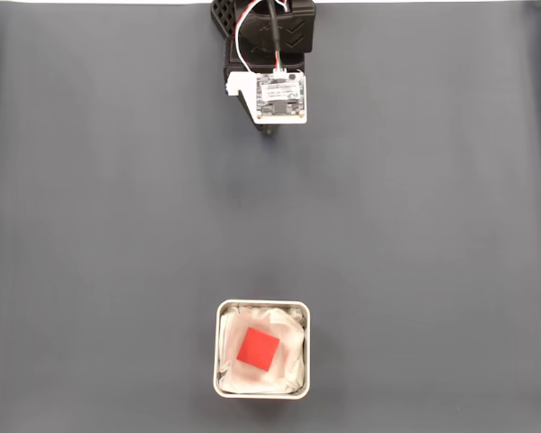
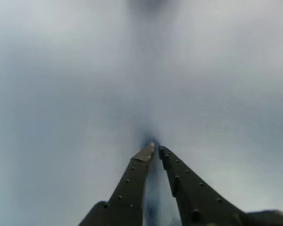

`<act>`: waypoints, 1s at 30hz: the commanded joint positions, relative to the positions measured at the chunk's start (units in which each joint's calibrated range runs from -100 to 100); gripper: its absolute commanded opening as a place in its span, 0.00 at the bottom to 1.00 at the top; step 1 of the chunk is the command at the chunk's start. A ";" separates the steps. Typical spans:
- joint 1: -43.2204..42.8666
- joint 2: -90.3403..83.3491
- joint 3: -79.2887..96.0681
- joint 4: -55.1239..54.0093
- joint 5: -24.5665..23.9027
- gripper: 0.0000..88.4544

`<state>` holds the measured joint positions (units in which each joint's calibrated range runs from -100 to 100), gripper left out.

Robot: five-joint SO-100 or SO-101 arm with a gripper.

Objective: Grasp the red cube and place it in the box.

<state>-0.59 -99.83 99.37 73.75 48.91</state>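
The red cube point(image 1: 258, 349) lies on white padding inside the box point(image 1: 307, 352), a small square silver-rimmed tin near the bottom middle of the fixed view. The arm is folded at the top middle of that view, far from the box, with its white wrist board point(image 1: 280, 96) facing up. In the wrist view the gripper point(image 2: 156, 151) points down at the bare grey mat; its two dark fingers nearly meet at the tips and hold nothing.
A plain grey mat point(image 1: 117, 225) covers the whole table. A wide bare stretch lies between the arm's base point(image 1: 263, 27) and the box.
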 commanded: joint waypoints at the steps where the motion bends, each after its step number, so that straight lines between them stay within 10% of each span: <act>1: 1.02 -0.09 0.45 2.15 0.54 0.00; 30: 1.37 -0.09 0.45 2.07 -0.10 0.00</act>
<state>0.67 -100.00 99.37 74.62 48.91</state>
